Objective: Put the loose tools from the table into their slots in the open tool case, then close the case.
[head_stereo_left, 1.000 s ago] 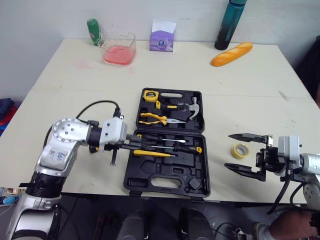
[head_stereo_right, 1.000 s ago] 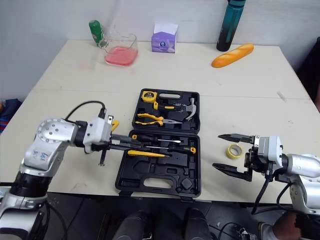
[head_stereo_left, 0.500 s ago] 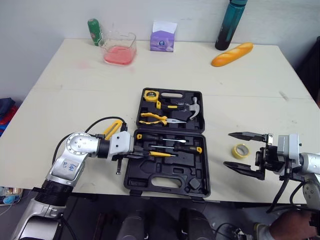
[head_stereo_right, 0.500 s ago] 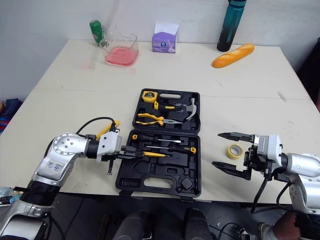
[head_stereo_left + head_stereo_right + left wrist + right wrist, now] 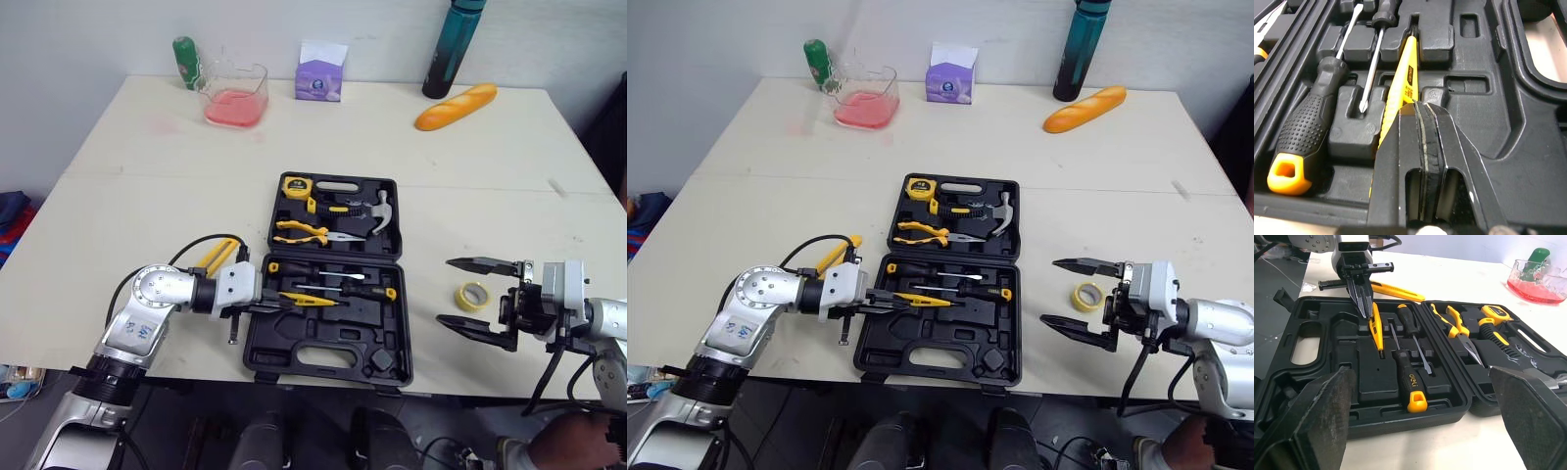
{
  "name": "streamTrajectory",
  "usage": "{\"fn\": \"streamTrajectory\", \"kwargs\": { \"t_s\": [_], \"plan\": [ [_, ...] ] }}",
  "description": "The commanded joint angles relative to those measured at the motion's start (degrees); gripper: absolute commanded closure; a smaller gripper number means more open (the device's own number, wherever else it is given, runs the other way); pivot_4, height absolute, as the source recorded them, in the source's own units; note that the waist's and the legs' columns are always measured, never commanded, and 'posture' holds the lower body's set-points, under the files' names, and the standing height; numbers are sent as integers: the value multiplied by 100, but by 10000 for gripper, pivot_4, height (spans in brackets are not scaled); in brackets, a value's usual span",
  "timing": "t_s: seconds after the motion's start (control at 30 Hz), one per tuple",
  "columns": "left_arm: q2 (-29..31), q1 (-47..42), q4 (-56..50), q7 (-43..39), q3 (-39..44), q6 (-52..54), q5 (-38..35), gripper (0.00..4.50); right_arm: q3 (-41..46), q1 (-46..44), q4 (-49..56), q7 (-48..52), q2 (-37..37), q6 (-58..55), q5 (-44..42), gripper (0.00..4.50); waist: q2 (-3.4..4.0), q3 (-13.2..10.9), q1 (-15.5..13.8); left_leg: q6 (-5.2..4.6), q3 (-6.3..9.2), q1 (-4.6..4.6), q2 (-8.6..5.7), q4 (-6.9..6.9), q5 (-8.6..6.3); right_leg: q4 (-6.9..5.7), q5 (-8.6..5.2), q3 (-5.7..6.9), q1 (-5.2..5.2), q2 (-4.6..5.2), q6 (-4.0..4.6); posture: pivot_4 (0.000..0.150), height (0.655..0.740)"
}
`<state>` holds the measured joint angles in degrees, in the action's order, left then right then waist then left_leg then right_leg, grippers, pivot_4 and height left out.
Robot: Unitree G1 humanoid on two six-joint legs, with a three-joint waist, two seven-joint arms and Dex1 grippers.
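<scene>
one slim yellow tool (image 5: pixel 310 300) beside clenched, empty left jaws in a slot of the open black plastic tool case (image 5: pixel 333 341); left askew, could sit proud, blocking closure. right jaws spread, empty.

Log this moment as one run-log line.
left gripper: shut, empty, against yellow tool, in near half of tool case | right gripper: open, beside tape roll | case: open | tape roll: outside case
</scene>
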<state>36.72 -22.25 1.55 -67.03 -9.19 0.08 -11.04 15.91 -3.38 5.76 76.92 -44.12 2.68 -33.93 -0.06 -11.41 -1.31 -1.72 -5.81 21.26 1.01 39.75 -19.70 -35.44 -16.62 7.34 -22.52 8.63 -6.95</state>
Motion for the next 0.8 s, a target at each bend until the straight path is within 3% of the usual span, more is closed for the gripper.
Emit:
{"fn": "streamTrajectory", "kwargs": {
  "t_s": [0.03, 0.33, 0.8],
  "plan": [
    [-56, -72, -23, -27, 91, -49, -160, 44359, 18, 24, 89, 52, 40, 79, -58, 0, 0, 0, 0, 0, 0, 0, 0, 0, 0, 0, 0, 0, 0, 0, 0, 1500, 7400],
    [-128, -97, -19, 148, 166, 194, -308, 44359, 4, 11, 95, 57, 49, 65, -46, 0, 0, 0, 0, 0, 0, 0, 0, 0, 0, 0, 0, 0, 0, 0, 0, 1500, 7400],
    [-211, -139, 309, 458, -202, 359, 191, 44359, -23, -35, 213, -65, 34, -64, -34, 0, 0, 0, -2, 0, 0, -2, -1, 0, 0, 0, 0, 0, 1, 0, 0, 1500, 7400]
  ]
}}
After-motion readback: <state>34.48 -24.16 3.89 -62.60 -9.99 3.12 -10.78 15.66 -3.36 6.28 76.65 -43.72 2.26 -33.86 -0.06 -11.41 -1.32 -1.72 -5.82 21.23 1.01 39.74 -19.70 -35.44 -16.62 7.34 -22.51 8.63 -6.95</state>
